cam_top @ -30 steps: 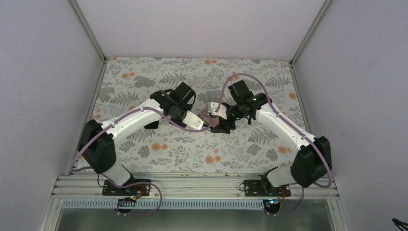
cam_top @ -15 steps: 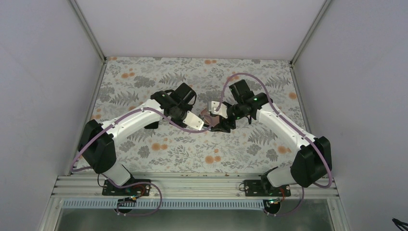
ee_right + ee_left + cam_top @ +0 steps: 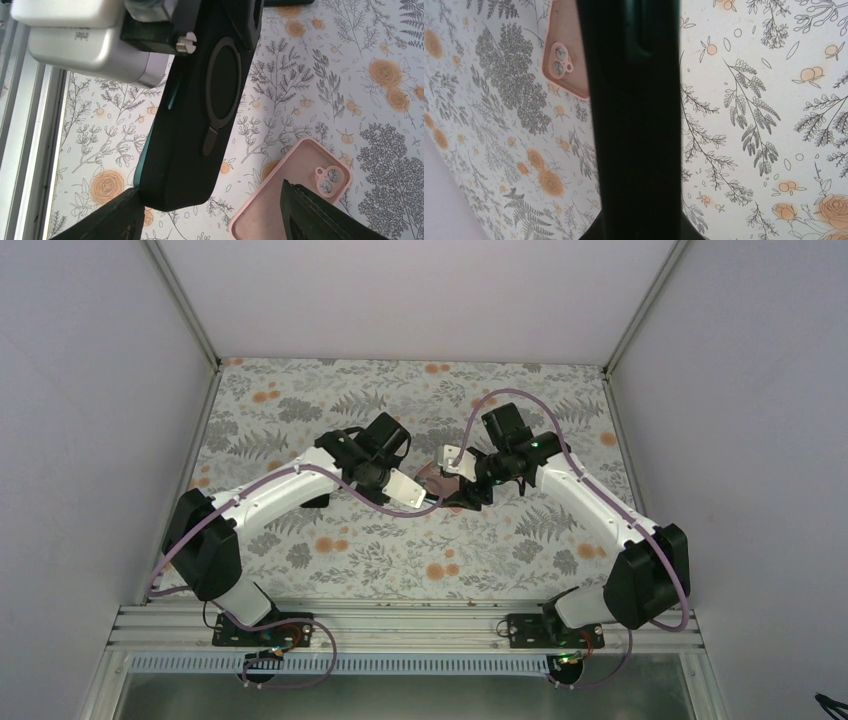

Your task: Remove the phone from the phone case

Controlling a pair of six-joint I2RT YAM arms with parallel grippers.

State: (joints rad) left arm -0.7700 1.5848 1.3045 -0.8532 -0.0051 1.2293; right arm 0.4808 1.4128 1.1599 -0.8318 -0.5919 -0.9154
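**Right arm drifts toward 1 o'clock; phone not yet out of its shell**

The flowered counter [image 3: 300, 400] looks the same as a second ago, and the work sits near its centre. The right arm [image 3: 585, 495] has made the only clear move, its wrist drifting a little toward 1 o'clock. The left arm [image 3: 280, 485] has barely shifted.

The left end effector [image 3: 430, 503] is clamped on one end of the phone case [image 3: 200, 125]. It appears to hold the case clear of the counter, ringed back toward the right wrist camera. The phone [image 3: 634, 130] seems to be seated inside, the two reading as one dark slab. A teal sliver along one long edge may be the handset; I cannot be sure.

A pink case [image 3: 272, 182] lies empty on the counter at about 11 o'clock of the held one, apart from it.

The right end effector [image 3: 210, 190] is spread wide. Its fingers [image 3: 117, 217] stand astride the slab's free end without gripping it.

I judge the shift to be a re-aim rather than a pull, so separation has not begun. The next move needs a bite on the shell's free corner.
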